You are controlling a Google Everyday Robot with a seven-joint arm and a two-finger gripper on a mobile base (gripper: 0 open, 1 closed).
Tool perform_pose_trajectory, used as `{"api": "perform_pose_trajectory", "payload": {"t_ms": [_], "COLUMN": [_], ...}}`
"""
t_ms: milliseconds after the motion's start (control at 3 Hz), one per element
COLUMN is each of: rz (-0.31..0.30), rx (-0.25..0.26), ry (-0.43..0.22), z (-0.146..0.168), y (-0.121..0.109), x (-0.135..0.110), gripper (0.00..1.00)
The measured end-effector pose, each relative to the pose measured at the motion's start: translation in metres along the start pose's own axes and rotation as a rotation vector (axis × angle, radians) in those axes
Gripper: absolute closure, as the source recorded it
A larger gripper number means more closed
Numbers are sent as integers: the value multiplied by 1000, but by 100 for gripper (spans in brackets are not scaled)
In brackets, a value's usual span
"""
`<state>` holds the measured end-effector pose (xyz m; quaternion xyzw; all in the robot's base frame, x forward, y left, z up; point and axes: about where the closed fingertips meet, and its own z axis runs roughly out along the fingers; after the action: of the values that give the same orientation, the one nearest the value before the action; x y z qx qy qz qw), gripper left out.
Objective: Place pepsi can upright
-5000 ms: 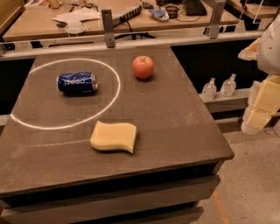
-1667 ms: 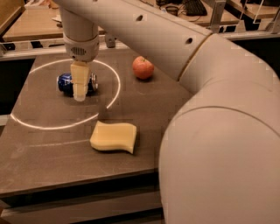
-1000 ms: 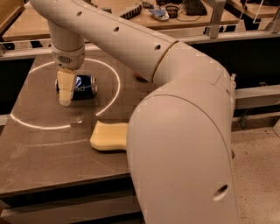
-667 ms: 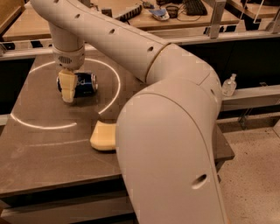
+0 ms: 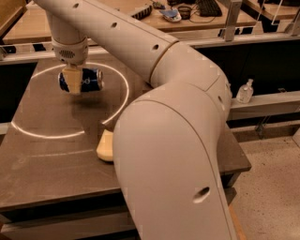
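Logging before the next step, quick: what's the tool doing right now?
Tool: appears closed on the dark-blue aluminium pepsi can, which is held sideways over the far left of the dark grey table.

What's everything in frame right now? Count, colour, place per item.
pepsi can: 1, dark blue, on its side inside the ring, far left of the table
ring: 1, white, marked on the table's left half
sponge: 1, pale yellow, mid-table, partly hidden behind the arm
table: 1, dark brown, fills the lower left
pump bottle: 1, clear, on the ledge right of the table
desk: 1, light wood, behind the table, cluttered
keyboard: 1, black, on the desk, top right
arm: 1, cream, centre foreground, reaching to the far left
gripper: 1, tan, pointing down at the pepsi can
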<state>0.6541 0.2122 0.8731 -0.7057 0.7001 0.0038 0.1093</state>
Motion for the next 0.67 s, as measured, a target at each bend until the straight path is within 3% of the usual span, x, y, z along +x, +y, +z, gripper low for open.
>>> {"api": "perform_pose_trajectory", "payload": {"t_ms": [333, 667], "rz": [10, 37], "rx": [18, 14], "ry": [-125, -374], "z": [-38, -75], "y": [13, 61], "x": [5, 21], "gripper": [99, 100]}}
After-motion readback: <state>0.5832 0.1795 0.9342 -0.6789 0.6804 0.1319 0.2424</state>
